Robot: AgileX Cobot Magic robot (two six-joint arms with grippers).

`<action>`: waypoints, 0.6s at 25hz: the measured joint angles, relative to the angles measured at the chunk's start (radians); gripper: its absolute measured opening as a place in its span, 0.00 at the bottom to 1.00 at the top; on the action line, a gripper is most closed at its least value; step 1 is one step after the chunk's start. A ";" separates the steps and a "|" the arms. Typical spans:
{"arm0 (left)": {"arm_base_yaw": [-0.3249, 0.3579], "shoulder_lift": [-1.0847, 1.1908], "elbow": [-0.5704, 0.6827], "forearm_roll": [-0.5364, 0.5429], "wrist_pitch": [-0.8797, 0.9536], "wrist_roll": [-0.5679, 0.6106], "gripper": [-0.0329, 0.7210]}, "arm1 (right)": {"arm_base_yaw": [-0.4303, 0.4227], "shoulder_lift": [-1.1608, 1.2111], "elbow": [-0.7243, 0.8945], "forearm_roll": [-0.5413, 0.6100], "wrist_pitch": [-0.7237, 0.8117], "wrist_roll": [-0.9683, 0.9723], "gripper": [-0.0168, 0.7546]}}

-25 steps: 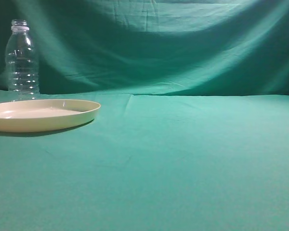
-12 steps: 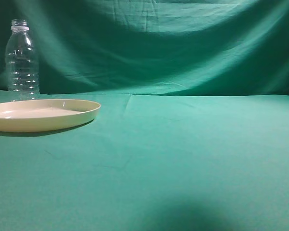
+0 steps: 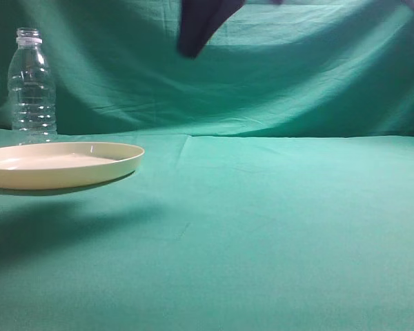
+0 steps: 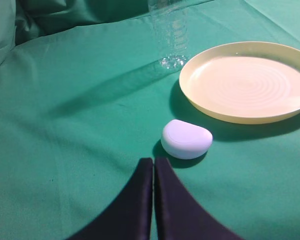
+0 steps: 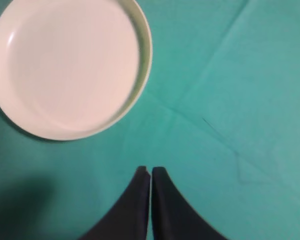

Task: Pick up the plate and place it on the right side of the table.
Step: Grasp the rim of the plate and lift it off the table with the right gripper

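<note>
The cream-yellow plate (image 3: 62,164) lies flat at the left of the teal table (image 3: 276,227). It also shows in the left wrist view (image 4: 247,82) and, from above, in the right wrist view (image 5: 70,65). My right gripper (image 5: 150,171) is shut and empty, high above the cloth just right of the plate; its dark tip hangs at the top of the exterior view (image 3: 191,45). My left gripper (image 4: 153,161) is shut and empty, low over the cloth, short of the plate. It is out of the exterior view.
A clear plastic bottle (image 3: 32,86) stands upright behind the plate, also seen in the left wrist view (image 4: 171,35). A small white oval object (image 4: 186,139) lies on the cloth between my left gripper and the plate. A wrinkled green backdrop (image 3: 276,76) closes the far side.
A dark gripper tip has come into the top of the exterior view. A shadow has moved from the front middle of the table to the left, under the plate. The plate and bottle have not moved.
</note>
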 joint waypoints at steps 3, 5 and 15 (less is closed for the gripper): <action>0.000 0.000 0.000 0.000 0.000 0.000 0.04 | 0.045 0.147 -0.131 -0.010 0.014 0.005 0.02; 0.000 0.000 0.000 0.000 0.000 0.000 0.04 | 0.059 0.233 -0.202 -0.012 0.015 0.005 0.02; 0.000 0.000 0.000 0.000 0.000 0.000 0.04 | 0.062 0.460 -0.381 0.015 -0.012 -0.010 0.56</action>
